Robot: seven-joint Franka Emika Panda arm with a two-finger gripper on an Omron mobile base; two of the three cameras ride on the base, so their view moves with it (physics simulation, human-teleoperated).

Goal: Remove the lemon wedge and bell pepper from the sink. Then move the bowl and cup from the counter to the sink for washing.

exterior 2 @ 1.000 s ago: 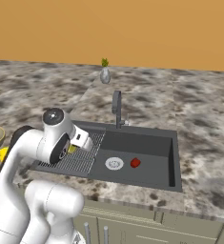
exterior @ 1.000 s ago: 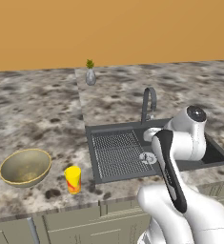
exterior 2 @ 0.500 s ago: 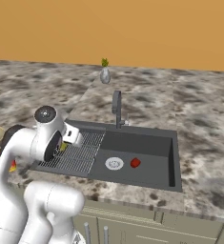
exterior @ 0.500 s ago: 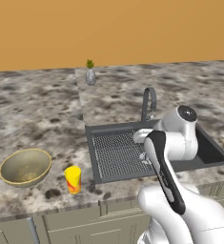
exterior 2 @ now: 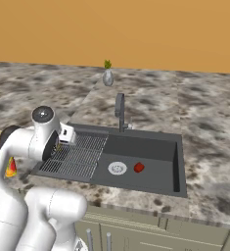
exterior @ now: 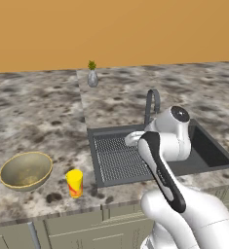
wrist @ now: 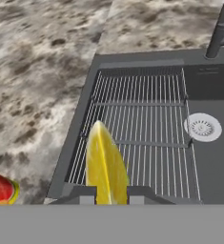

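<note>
gripper (wrist: 111,198) clamped on lemon wedge (wrist: 105,164) | above sink (exterior 2: 176,147) drainboard (wrist: 137,128) | bell pepper (exterior 2: 139,167) in basin | bowl (exterior: 26,169), cup (exterior: 75,183) on bench (exterior: 33,116)

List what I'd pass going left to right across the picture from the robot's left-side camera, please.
Bowl → cup → vase with the plant → ribbed drainboard → faucet → deep part of the sink.
</note>
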